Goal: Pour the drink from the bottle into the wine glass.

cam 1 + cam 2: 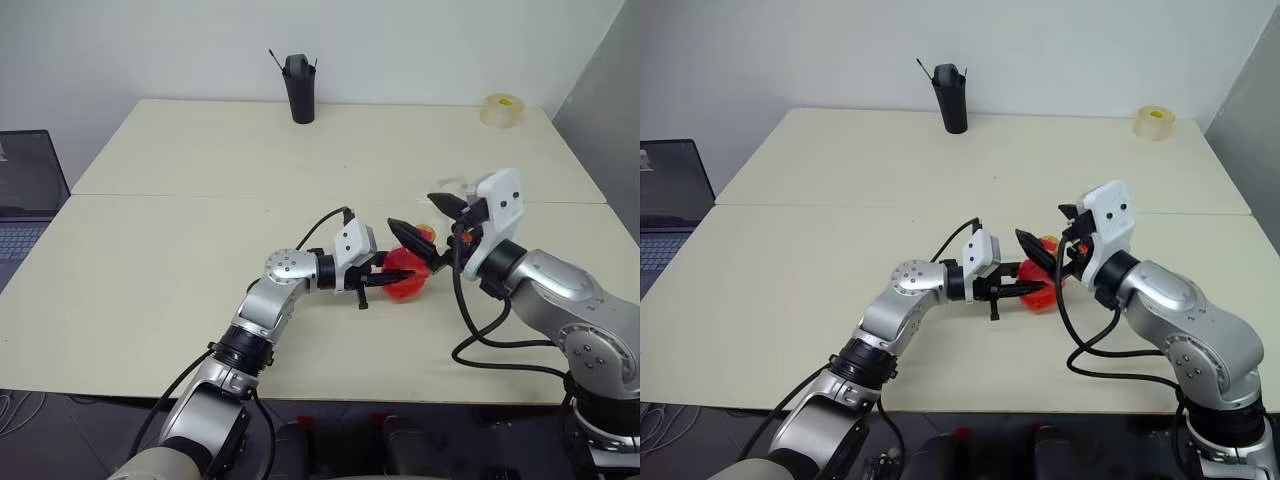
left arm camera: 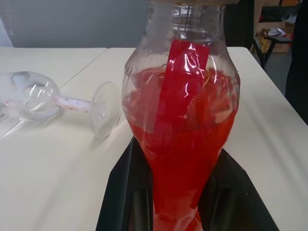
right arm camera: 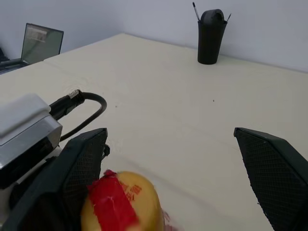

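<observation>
Uncapping step: left gripper (image 1: 378, 282) clamps clear red-filled plastic bottle (image 2: 180, 139) at centre frame; right gripper (image 3: 171, 159) gapes empty around yellow cap (image 3: 121, 204); next, close and twist.

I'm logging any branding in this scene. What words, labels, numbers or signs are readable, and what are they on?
No text reads clearly.
Bottle, red label: no print visible.
Yellow cap, red tape strip with small marks: too small and blurred to read.
Laptop, screen content: too blurred to read.
Black holder and tape roll: no markings visible.
</observation>
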